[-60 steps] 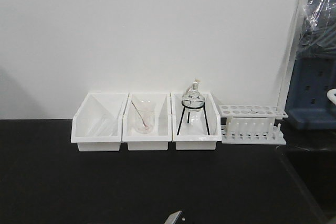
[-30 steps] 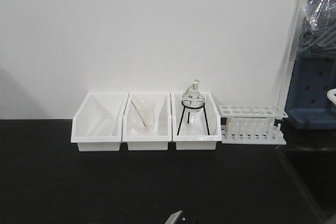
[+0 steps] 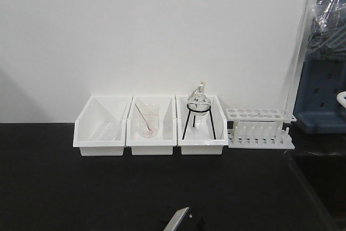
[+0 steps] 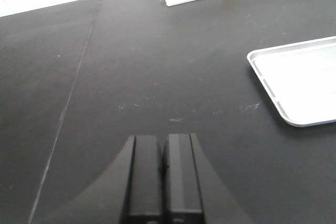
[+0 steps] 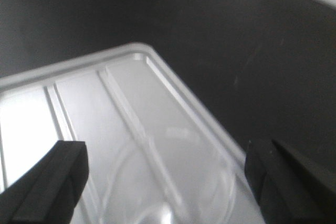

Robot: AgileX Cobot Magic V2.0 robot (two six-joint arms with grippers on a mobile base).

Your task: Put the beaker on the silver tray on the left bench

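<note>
"Three white bins (image 3: 150,127) along the wall in the front view. Does the clear beaker with a thin rod (image 3: 147,120) in the middle one count?"

"No, that one just sits in storage, like the flask on its tripod (image 3: 199,113) and the test-tube rack (image 3: 261,128). Down at the bottom edge there's a pale grey sliver (image 3: 177,219). It pokes up higher than it did half a second back (I can't tell what it is)."

"And the left wrist view?"

"The left gripper (image 4: 163,174) has its fingers pressed together with nothing between them. It hangs over the bare black bench (image 4: 131,66), clear of the silver tray (image 4: 294,77) off to its right. I'd guess it's parked out of the way."

"So the right arm is doing the work?"

"Looks like it. In its wrist view the right gripper (image 5: 165,153) is spread wide above the tray, one finger at each side of the picture. Between them is a faint glass outline, which I take to be the beaker (image 5: 157,208), seemingly standing on the tray floor near a corner. The fingers don't touch it, so I judge it's been let go and the placing is about done."
</note>
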